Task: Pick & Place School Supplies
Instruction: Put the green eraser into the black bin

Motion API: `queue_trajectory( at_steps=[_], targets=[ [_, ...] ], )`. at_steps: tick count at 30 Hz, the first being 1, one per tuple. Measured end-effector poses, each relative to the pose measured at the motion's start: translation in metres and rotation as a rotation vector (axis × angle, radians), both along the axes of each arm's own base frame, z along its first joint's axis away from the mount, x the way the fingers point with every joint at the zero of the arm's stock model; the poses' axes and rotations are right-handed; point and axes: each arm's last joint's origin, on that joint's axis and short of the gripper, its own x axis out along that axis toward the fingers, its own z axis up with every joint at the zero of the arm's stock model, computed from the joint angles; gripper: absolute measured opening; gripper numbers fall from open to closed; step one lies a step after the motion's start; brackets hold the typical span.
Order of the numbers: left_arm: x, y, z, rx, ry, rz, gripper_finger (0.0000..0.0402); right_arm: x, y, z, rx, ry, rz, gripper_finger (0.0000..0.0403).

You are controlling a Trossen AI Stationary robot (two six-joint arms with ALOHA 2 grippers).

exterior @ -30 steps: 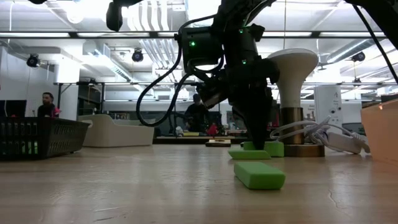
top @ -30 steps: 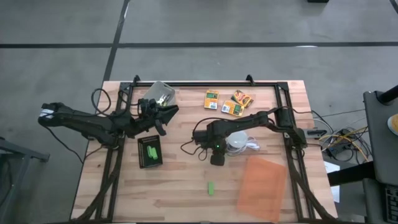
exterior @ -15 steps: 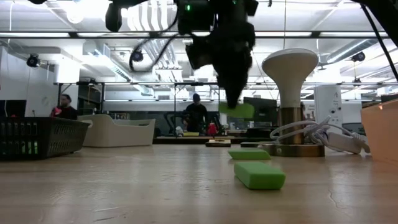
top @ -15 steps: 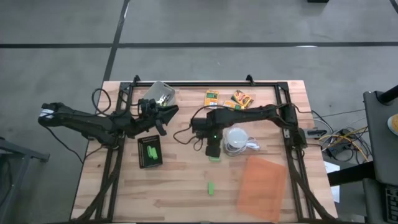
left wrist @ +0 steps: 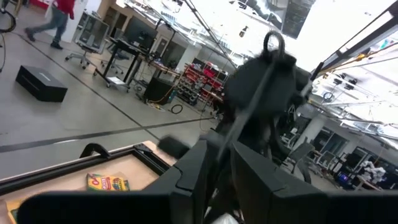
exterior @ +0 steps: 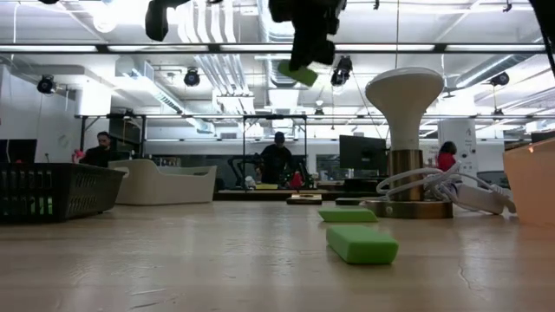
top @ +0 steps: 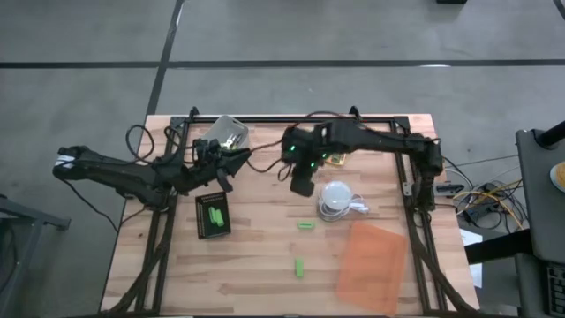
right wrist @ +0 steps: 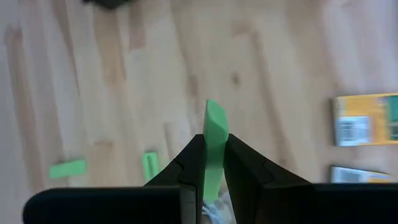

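Note:
My right gripper (top: 303, 185) hangs high above the table's middle, shut on a bright-green stick (exterior: 297, 73). Two more green sticks lie flat on the wood (top: 305, 225) (top: 299, 267); in the low view they are near the camera (exterior: 347, 214) (exterior: 362, 243). The black tray (top: 201, 231) holds other green sticks (top: 214, 215). Orange-yellow boxes (top: 301, 140) (top: 342, 138) lie by the far edge, partly under the right arm. My left gripper (top: 231, 168) waits just beyond the tray's far side, narrowly open and touching nothing. My right gripper pinches the green stick (right wrist: 215, 134) between its two fingers (right wrist: 186, 163), coming from above and pointing down. One end of the stick juts past the fingertips. The stick is lifted clear of the table and sits tilted in the low view.
A white mushroom-shaped lamp with a cable (top: 334, 199) (exterior: 405, 143) stands right of centre. The translucent orange sheet (top: 371, 258) lies near the right near corner. A clear container (top: 228, 132) sits at the far left. Bare wood lies between tray and lamp.
My right gripper, which was down at the table beside the lamp, has risen high with one green stick and moved toward the far edge. The stick went from lying on the wood to hanging clear. A second stick stayed where it lay.

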Motion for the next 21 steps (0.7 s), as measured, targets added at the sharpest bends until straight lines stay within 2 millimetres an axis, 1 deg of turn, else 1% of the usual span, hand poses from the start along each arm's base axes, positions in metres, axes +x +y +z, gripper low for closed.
queue_trajectory(
  at_steps=[5,9,12,14,17,21],
  targets=[
    [0.000,-0.001,-0.002,0.011,0.029,-0.030,0.0076,-0.016,-0.011,0.029,-0.040,-0.110,-0.050,0.0043],
    [0.003,-0.003,-0.013,0.037,0.140,-0.097,0.0076,-0.023,-0.011,0.045,-0.055,-0.222,-0.049,0.0043],
    [0.007,-0.005,-0.024,0.050,0.235,-0.142,0.0076,-0.023,-0.009,0.057,-0.042,-0.350,0.006,0.0043],
    [0.011,-0.006,-0.027,0.056,0.258,-0.160,0.0076,-0.019,-0.006,0.064,0.014,-0.447,0.074,0.0043],
    [0.017,-0.007,-0.032,0.115,0.299,-0.156,0.0076,-0.009,-0.002,0.067,0.097,-0.554,0.179,0.0043],
    [0.021,-0.008,-0.036,0.259,0.365,-0.152,0.0076,-0.001,-0.001,0.059,0.105,-0.537,0.181,0.0043]
  ],
)
